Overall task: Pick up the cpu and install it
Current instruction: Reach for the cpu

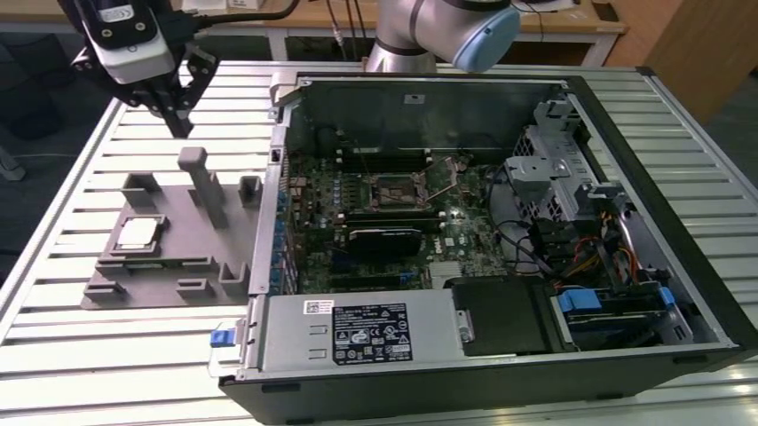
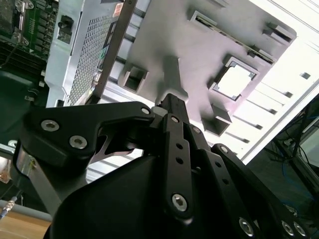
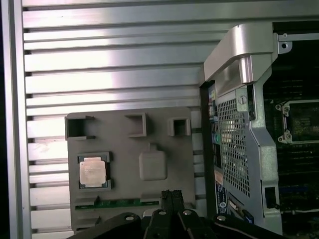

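Over the far corner of the slatted table (image 1: 71,204), in the exterior view, the gripper (image 1: 177,122) hangs well above the surface, pointing down, its fingers drawn together to a point with nothing between them. The cpu (image 1: 138,233) lies flat in its recess on the grey holder (image 1: 190,244), nearer the camera than the gripper and well apart from it. The open computer case (image 1: 427,106) stands just beside the holder, its empty socket (image 1: 395,189) in the middle of the board. This view gives the height and the gap to the chip, which the wrist cameras flatten.

In the second wrist view the gripper (image 2: 172,102) shows its pads pressed together. Past it the cpu (image 2: 234,81) glares white in its pocket on the holder (image 2: 199,55), off to one side of the fingers' line.

In the first wrist view the gripper (image 3: 172,195) sits over the holder (image 3: 119,149) near its middle. The cpu (image 3: 93,172) is seen square-on with its dull metal top, and the socket (image 3: 301,122) inside the case (image 3: 239,124).

To my eye the pick wants the fingers spread first, centred over the chip using this straight-down view, then taking it by opposite edges and keeping it level.
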Action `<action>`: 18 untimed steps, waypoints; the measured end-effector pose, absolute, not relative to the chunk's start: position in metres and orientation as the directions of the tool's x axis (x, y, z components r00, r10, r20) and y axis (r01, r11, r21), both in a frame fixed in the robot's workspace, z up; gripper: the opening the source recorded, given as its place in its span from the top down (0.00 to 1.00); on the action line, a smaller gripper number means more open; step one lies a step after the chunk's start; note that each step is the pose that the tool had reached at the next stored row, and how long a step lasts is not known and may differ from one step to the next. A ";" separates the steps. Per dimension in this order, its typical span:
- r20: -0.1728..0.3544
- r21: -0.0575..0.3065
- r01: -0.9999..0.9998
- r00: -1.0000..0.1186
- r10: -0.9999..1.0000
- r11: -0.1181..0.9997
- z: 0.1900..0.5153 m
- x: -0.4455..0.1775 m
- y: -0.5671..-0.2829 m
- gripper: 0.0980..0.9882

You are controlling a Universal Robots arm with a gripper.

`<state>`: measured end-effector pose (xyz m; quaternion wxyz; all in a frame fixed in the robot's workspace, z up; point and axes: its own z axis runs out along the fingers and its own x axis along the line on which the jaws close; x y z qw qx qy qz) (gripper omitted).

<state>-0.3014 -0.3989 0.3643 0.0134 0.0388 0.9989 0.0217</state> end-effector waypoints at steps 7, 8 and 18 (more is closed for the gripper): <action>-0.025 0.044 0.077 -0.997 0.078 0.996 0.357 -0.308 -0.399 0.99; -0.025 0.044 0.077 -0.997 0.078 0.996 0.356 -0.309 -0.399 0.99; -0.025 0.044 0.077 -0.997 0.078 0.996 0.342 -0.321 -0.399 0.99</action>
